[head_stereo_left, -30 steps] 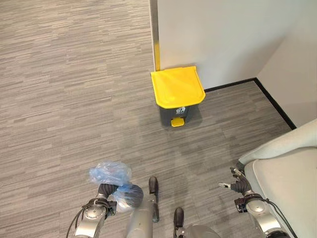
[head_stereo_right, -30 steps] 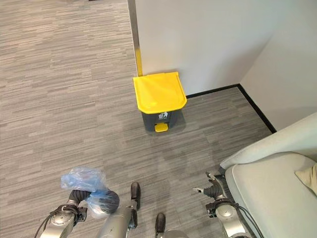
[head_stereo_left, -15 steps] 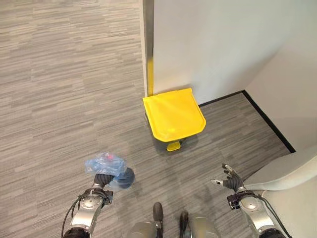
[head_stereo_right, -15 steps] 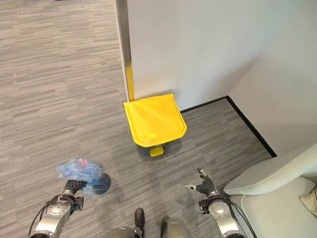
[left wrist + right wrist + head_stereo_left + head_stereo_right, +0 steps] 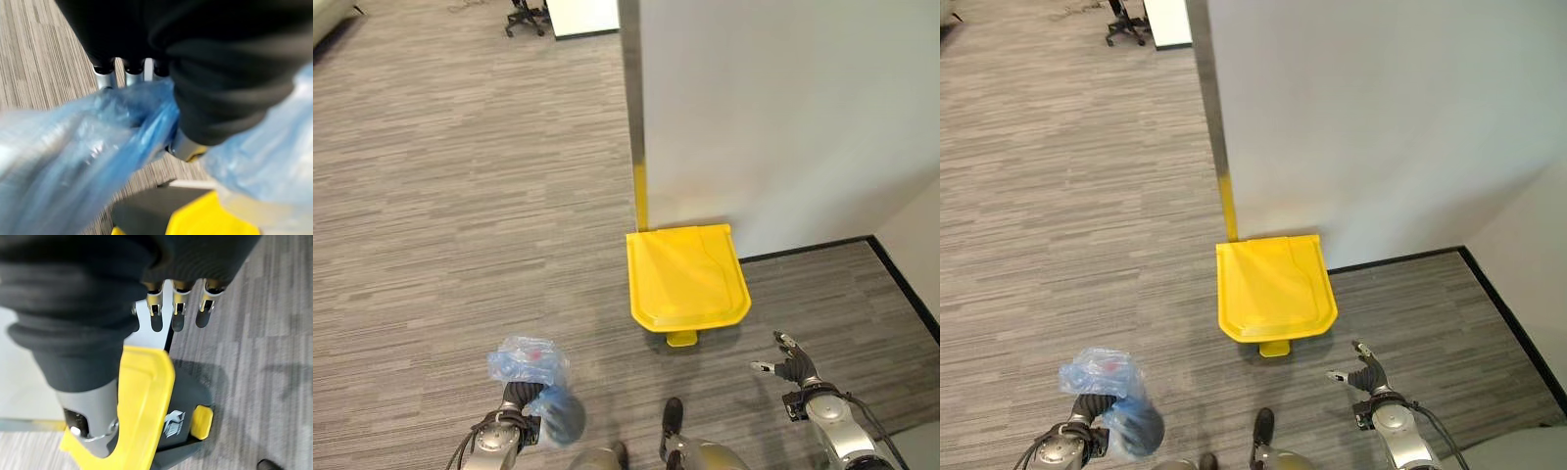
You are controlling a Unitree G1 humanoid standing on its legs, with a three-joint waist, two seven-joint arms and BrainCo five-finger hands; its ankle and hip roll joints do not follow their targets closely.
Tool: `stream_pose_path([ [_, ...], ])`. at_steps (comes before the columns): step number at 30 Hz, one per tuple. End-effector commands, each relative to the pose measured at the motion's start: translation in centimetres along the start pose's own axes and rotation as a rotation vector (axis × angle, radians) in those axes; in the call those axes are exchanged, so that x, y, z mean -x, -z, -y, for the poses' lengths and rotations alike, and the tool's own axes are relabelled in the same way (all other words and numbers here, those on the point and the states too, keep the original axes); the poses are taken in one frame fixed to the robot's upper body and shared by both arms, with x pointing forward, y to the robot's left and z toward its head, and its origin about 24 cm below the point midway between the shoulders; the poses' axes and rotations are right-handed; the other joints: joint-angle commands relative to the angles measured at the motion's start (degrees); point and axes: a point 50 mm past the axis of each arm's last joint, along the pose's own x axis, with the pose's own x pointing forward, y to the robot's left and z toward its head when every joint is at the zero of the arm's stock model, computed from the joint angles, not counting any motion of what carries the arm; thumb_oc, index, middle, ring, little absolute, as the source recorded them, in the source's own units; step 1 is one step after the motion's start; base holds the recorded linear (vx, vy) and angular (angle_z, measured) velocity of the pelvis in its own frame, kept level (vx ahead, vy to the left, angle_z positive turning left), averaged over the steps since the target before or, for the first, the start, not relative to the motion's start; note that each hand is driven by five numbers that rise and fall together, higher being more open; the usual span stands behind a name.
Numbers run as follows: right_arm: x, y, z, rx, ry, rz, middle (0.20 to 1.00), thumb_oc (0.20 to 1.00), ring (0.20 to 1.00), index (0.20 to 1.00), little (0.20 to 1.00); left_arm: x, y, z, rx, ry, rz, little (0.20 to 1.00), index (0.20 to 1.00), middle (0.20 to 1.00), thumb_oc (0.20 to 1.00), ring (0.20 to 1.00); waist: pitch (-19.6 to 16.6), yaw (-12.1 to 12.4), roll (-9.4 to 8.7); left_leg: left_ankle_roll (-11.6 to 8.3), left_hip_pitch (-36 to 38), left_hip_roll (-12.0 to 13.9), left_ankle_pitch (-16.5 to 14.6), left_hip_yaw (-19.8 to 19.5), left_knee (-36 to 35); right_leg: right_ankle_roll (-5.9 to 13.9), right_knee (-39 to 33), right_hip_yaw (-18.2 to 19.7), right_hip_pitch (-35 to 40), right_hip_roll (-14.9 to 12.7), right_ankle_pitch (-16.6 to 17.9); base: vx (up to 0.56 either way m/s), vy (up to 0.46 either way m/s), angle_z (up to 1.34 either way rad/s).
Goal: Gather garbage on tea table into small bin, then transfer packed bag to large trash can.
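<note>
Closer now: since half a second ago my view has shifted forward and the large trash can point(image 5: 687, 280) sits lower in it, its yellow lid point(image 5: 1275, 289) down and its yellow pedal point(image 5: 682, 339) facing me on the carpeted floor point(image 5: 460, 225). It stands against the white wall point(image 5: 783, 117), by the corner post.

My left robot hand point(image 5: 516, 401) is curled round the gathered neck of the blue bag point(image 5: 530, 360), which bunches up above the fist while a fuller bulge hangs beside it, low on my left and well short of the can. In the left wrist view the film point(image 5: 93, 161) crumples thin and loose across the fingers point(image 5: 105, 76).

My right robot hand point(image 5: 790, 362) holds nothing, fingers spread and relaxed, just right of the can's front.

I judge the bag light, soft and slippery, with little stiffness of its own; the knotted neck is the only sound place to hold, since the thin film could tear or slide if pinched elsewhere. The lid must come up before the bag can go in.
</note>
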Motion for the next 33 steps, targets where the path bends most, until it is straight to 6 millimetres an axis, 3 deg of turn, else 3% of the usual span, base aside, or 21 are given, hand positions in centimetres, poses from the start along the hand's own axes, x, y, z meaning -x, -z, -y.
stream_pose_path([
  [1,0.2,-0.2,1.2,-0.033,0.060,0.037,1.000,1.000,1.000,1.000,1.000,-0.5,-2.8,-0.5,-0.008,0.001,0.125,0.200,0.200,0.200,0.200,0.200,-0.04,-1.09,-0.16,0.31,-1.66,0.02,0.66,2.79,-0.43,9.08,4.62,2.30,2.45,-6.39,-11.20,-0.01,0.044,0.46],
  [3,0.2,-0.3,1.1,-0.032,0.055,0.037,1.000,1.000,1.000,1.000,1.000,-0.2,-2.4,-0.7,-0.026,0.002,0.116,0.200,0.200,0.200,0.200,0.200,-0.01,-1.10,0.41,0.81,-0.25,-0.56,-0.08,3.95,-2.85,9.57,4.96,2.77,2.58,-6.10,-11.24,0.05,0.105,-0.11],
  [12,0.2,0.2,0.1,-0.042,0.033,0.004,1.000,1.000,1.000,1.000,1.000,0.0,-2.2,-2.1,-0.038,-0.044,0.110,0.200,0.200,0.200,0.200,0.200,-0.69,-0.34,-0.89,2.87,0.65,-2.96,-1.90,3.07,-3.72,11.06,6.12,5.97,1.75,-7.10,-10.26,0.06,0.110,-0.16],
  [26,-0.1,-0.3,-1.0,-0.032,-0.005,0.008,1.000,1.000,1.000,1.000,1.000,0.1,-2.2,-3.1,-0.041,-0.076,0.114,0.200,0.200,0.200,0.200,0.200,-0.46,0.55,-2.04,4.81,0.91,-4.19,-3.90,4.24,-3.26,13.17,7.66,8.99,-0.20,-8.01,-8.89,0.02,0.064,-0.14],
  [30,-0.3,-0.6,-1.0,-0.023,-0.006,0.017,1.000,1.000,1.000,1.000,1.000,0.2,-2.4,-3.4,-0.036,-0.090,0.121,0.200,0.200,0.200,0.200,0.200,0.55,1.08,-2.23,5.79,-0.28,-4.59,-4.99,3.98,-1.16,13.95,9.98,9.62,-1.84,-8.57,-8.62,0.00,0.093,-0.21],
  [33,-0.3,-0.8,-1.1,-0.033,-0.005,0.023,1.000,1.000,1.000,1.000,1.000,0.1,-2.6,-3.8,-0.044,-0.099,0.127,0.200,0.200,0.200,0.200,0.200,1.27,1.28,-1.75,6.73,0.60,-5.46,-5.72,3.13,-1.60,14.92,16.04,9.39,-3.79,-9.19,-9.16,0.04,0.124,-0.07],
])
